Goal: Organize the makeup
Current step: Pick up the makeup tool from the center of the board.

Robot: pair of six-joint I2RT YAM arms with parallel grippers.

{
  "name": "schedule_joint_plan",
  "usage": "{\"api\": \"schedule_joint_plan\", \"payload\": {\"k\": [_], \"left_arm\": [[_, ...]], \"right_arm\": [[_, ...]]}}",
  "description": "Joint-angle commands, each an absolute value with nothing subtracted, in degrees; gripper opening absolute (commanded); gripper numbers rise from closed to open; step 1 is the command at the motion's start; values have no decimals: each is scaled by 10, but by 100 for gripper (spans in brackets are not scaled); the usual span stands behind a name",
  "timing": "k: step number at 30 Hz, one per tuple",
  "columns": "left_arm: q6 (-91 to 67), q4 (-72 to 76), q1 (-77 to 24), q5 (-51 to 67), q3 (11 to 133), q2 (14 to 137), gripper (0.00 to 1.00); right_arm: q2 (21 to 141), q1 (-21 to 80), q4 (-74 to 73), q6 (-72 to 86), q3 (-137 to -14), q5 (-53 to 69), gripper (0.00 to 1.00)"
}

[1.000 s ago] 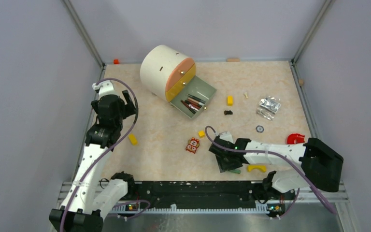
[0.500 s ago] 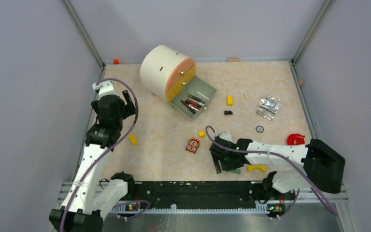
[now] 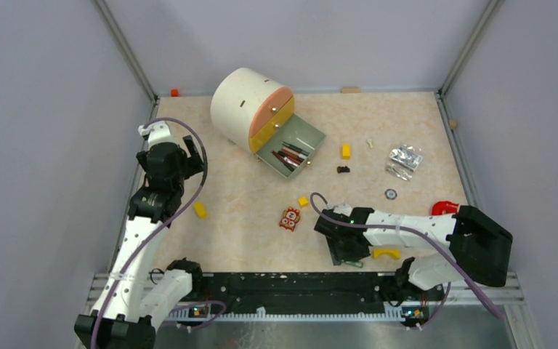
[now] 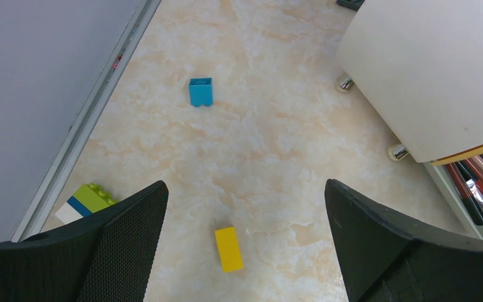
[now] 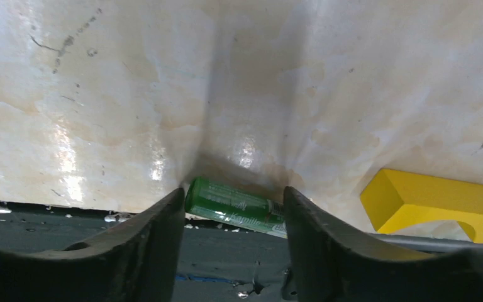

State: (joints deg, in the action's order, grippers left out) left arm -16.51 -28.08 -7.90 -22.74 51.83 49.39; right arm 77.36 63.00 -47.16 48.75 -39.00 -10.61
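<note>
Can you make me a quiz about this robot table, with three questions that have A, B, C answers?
1. The organizer's bottom drawer is: A open; B shut; C taken right out.
2. Where is the green tube? A in that drawer; B between the right gripper's fingers; C on top of the organizer.
3. What colour is the arch block beside the tube? A blue; B red; C yellow.

Answers: A, because pencils show inside it. B, because a finger stands on each side of it. C, because it looks bright yellow in the right wrist view.
</note>
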Motion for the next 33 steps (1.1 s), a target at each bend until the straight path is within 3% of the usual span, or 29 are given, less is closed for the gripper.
{"api": "schedule_joint_plan", "payload": {"k": [1, 5, 15, 27, 33], "left_arm": [[-161, -258, -75, -222, 519, 492, 99], [-162, -257, -74, -222, 519, 492, 99], [-162, -258, -74, -222, 518, 491, 99], [-162, -257, -73, -217, 518, 492, 99], [-162, -257, -73, -218, 519, 490, 99]], "right_arm": [[787, 638, -517, 493, -364, -128, 55], [794, 638, -515, 494, -364, -128, 43], [803, 642, -501, 507, -358, -129, 35], [762, 643, -493, 561, -373, -177, 8], [773, 624, -415, 533, -427, -224, 4]]}}
